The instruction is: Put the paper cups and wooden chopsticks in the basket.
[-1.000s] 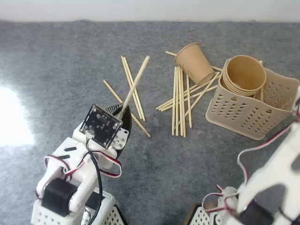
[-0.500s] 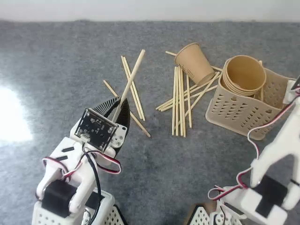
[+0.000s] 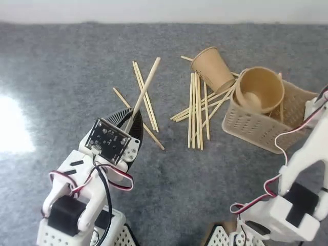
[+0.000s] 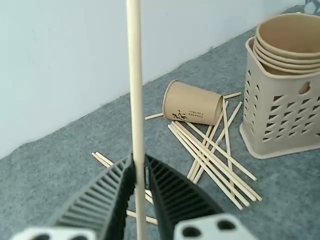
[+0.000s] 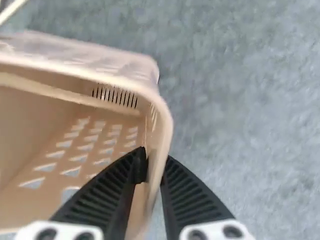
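The pale, straight chopstick (image 4: pixel 134 75) slants up from the left gripper (image 4: pixel 139 167), jaws pinched tight on it. The right gripper (image 5: pixel 152 167) clamps the right wall of the perforated cream basket (image 3: pixel 256 130), which leans left.

The table (image 3: pixel 61 77) is looked down on by the high camera, set above and behind both arm bases. The left wrist camera is mounted low behind the left gripper (image 4: pixel 139 167) and faced along the clamped chopstick (image 4: pixel 133 75) toward the basket (image 4: pixel 280 115). The right wrist camera is held very near the basket wall, behind the right gripper (image 5: pixel 150 165). The basket is shared by all three views (the lying cup (image 3: pixel 212 67) by two).
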`<state>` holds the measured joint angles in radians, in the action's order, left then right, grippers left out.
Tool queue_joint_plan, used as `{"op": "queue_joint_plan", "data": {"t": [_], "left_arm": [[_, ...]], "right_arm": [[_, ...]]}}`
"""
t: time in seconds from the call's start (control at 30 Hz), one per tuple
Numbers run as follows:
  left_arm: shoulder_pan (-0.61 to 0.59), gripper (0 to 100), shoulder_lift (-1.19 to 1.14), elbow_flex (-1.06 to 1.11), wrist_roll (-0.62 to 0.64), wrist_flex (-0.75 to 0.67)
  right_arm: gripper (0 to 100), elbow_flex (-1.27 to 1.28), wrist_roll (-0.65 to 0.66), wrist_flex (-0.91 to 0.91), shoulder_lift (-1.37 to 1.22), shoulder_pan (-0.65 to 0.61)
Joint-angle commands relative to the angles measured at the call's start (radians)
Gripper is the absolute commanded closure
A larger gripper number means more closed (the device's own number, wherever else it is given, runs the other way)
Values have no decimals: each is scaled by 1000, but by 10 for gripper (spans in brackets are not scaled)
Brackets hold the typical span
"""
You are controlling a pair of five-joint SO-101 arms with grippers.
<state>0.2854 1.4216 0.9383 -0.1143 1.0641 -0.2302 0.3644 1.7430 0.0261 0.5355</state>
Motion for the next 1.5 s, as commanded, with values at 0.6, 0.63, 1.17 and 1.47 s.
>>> {"op": "queue_joint_plan", "data": {"t": [0.6, 0.63, 1.17, 1.47], "left_arm": [[-6, 989, 3, 53, -8, -66], [-6, 989, 3, 53, -8, -64], [-8, 989, 3, 143, -8, -150], [57, 989, -6, 143, 71, -359]], "right_arm": [[991, 147, -153, 54, -5, -205], [991, 130, -161, 56, -5, -205], [991, -100, -207, 51, -166, -124], [965, -104, -132, 50, -272, -125]]}}
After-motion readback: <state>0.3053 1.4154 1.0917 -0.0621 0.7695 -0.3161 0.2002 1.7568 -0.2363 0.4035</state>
